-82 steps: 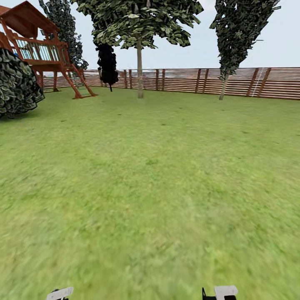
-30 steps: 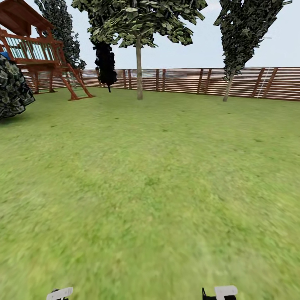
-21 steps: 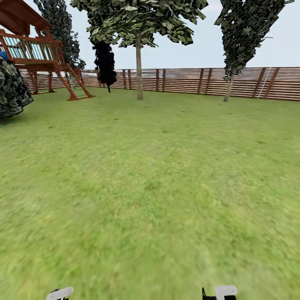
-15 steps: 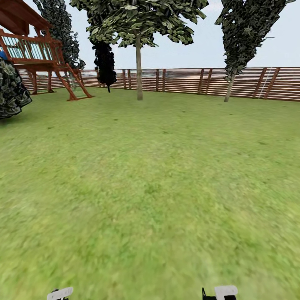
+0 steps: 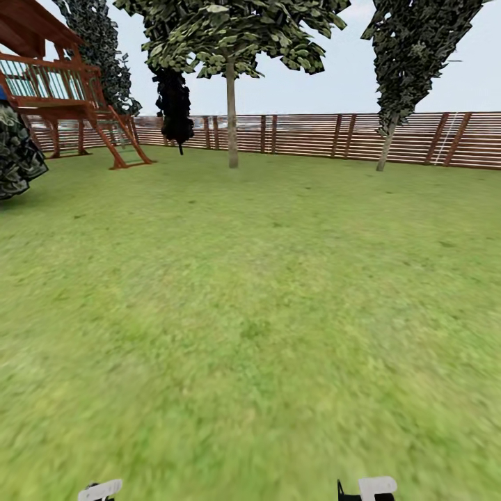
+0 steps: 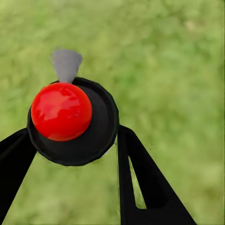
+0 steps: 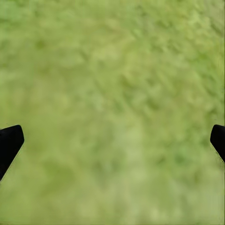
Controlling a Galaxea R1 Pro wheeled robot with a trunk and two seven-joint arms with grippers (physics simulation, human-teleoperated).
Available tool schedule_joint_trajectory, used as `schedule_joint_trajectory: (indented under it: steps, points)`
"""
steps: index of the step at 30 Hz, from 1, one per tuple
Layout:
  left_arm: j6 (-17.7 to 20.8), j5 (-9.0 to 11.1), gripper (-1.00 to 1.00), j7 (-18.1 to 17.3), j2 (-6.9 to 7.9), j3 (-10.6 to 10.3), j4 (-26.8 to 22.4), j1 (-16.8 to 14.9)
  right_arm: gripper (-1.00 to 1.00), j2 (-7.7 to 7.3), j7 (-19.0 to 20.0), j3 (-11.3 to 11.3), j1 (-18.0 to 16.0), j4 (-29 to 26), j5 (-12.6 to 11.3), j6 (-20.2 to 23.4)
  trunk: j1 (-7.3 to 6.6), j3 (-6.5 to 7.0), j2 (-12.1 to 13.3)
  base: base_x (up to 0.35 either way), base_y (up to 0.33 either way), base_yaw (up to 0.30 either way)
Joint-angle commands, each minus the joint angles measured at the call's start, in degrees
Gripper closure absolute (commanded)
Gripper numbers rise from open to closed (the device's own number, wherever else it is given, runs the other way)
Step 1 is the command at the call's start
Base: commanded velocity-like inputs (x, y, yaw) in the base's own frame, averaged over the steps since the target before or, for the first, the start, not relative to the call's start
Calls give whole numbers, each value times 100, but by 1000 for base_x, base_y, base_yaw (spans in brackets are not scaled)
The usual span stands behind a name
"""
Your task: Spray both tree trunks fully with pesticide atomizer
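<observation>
- The head view looks across a wide green lawn point(image 5: 264, 292) toward a brown slatted fence point(image 5: 313, 136) along the far side.
- A tree point(image 5: 232, 42) with a slim pale trunk point(image 5: 232, 118) and a broad leafy crown stands ahead, a little left of centre, just in front of the fence.
- A second tree point(image 5: 417, 49) with a narrower, darker crown stands to the right; its thin trunk point(image 5: 385, 149) leans slightly and meets the grass near the fence.
- A near-black narrow conifer point(image 5: 174, 104) stands left of the first tree, close to the fence.
- A red-brown wooden play tower point(image 5: 62, 90) with a railing and slanted legs occupies the far left, with a dark leafy bush point(image 5: 17, 153) in front of it at the edge.
- At the bottom edge of the head view, two small white pieces of the robot's arms show, well apart from the trees.
- In the left wrist view, the left gripper point(image 6: 70, 145) is clenched on the sprayer point(image 6: 72, 122): its black fingers point(image 6: 140, 183) press against both sides of a round black body topped with a shiny red ball, and a small grey nozzle points away from the jaws over blurred grass.
- In the right wrist view, the right gripper point(image 7: 112, 140) has its jaws released wide, with only the black fingertips point(image 7: 9, 143) at the two sides and grass between them.
</observation>
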Motion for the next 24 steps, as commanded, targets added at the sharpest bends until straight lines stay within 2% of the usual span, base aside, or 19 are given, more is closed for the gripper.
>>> schedule_joint_trajectory:
  steps: [1, 13, 24]
  points:
    - [-23, -59, 100, 2, 0, 47, 7, -5, -100, 0, -36, -27, -4, 9, 61, -13, 3, -5, -2, 338, 0, 0]
    - [-23, -59, 100, 2, 0, 50, 7, -5, -100, -4, -36, -27, -4, 4, 61, -13, 3, -5, -2, 338, 0, 5]
    - [-23, -59, 100, 2, 0, 47, 7, -5, -100, -18, -34, -27, -4, 0, 69, -13, 3, -5, -2, 338, 0, 219]
